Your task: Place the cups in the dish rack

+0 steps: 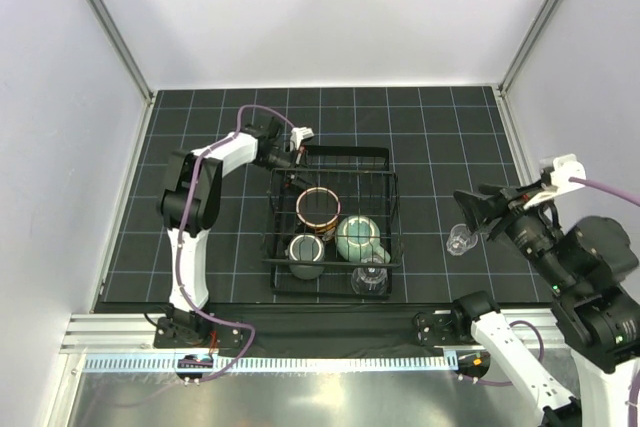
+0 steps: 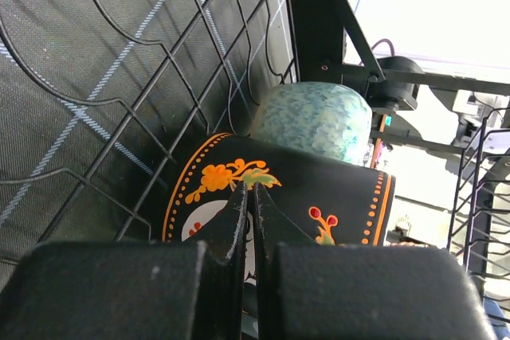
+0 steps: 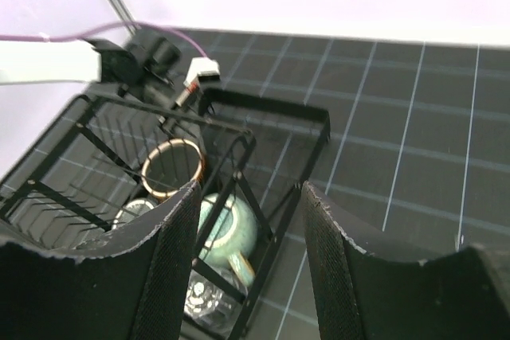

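Observation:
The black wire dish rack point(image 1: 388, 209) holds the skull-and-orange-print cup point(image 1: 318, 209), the speckled pale-green mug point(image 1: 357, 237), the dark grey-green mug point(image 1: 306, 255) and a clear glass point(image 1: 370, 278). A second clear glass point(image 1: 460, 240) stands on the mat to the right of the rack. My left gripper point(image 1: 290, 169) is shut and empty at the rack's back-left corner, just above the skull cup point(image 2: 319, 189) with the green mug point(image 2: 315, 121) behind. My right gripper point(image 1: 472, 209) is open and empty, raised just beyond the loose glass. The right wrist view shows the rack point(image 3: 263, 264) between its fingers.
The black gridded mat point(image 1: 440, 127) covers the table. White walls with metal posts close the back and sides. A metal rail point(image 1: 300, 362) runs along the near edge by the arm bases.

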Motion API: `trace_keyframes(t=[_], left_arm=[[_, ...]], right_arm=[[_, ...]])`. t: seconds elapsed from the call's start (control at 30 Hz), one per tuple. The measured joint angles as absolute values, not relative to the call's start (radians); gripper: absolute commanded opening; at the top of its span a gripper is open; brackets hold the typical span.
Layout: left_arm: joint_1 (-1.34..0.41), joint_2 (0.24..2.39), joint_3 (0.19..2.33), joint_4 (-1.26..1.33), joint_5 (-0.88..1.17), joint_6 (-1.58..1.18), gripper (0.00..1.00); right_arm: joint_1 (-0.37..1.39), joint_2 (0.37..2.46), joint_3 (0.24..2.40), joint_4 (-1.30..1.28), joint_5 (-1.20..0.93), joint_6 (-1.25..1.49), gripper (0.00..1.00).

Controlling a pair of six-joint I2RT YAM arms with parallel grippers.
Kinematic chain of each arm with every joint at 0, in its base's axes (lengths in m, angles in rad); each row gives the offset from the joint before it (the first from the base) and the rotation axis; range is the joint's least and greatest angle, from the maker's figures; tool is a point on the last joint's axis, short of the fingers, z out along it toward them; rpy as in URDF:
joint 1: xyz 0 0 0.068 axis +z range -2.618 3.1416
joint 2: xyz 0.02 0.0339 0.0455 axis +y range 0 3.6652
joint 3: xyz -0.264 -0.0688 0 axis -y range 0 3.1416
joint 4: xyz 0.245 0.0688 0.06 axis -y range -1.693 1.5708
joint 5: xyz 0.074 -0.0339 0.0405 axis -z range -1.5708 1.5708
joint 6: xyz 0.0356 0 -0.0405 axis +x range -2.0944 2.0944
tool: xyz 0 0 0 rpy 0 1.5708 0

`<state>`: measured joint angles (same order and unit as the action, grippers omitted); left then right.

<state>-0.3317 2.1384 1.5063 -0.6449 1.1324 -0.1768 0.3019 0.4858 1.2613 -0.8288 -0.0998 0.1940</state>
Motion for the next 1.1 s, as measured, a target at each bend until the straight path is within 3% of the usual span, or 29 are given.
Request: trace_keyframes(t=[0.2,0.3,0.33,0.5,0.7,1.1], left_arm=[[-0.327,2.131,1.541,-0.672,1.064,-0.212,0.02],[-0.312,2.126,1.592,-0.675,0.986,-0.260,0.16],[-0.304,2.120,1.605,-0.674,0.949,-0.285,0.26],[-0.224,2.023,1.631,-0.664,0.749,-0.423,0.40],[-0.140,1.793,1.570,-0.616,0.575,-0.562,0.44],[-0.159,1.261,1.311,-0.612,0.451,-0.645,0.61]], right_arm=[[0.302,0.601,1.293,-0.920,-0.015,0.250,0.55],[0.302,0.672,1.308,-0.974,0.047,0.293,0.58],[0.302,0.698,1.315,-0.998,0.071,0.308,0.60],[0.302,0.838,1.356,-1.116,0.175,0.384,0.64],[0.294,0.957,1.304,-1.196,0.230,0.476,0.64],[0.175,1.068,1.034,-1.153,0.234,0.545,0.64]])
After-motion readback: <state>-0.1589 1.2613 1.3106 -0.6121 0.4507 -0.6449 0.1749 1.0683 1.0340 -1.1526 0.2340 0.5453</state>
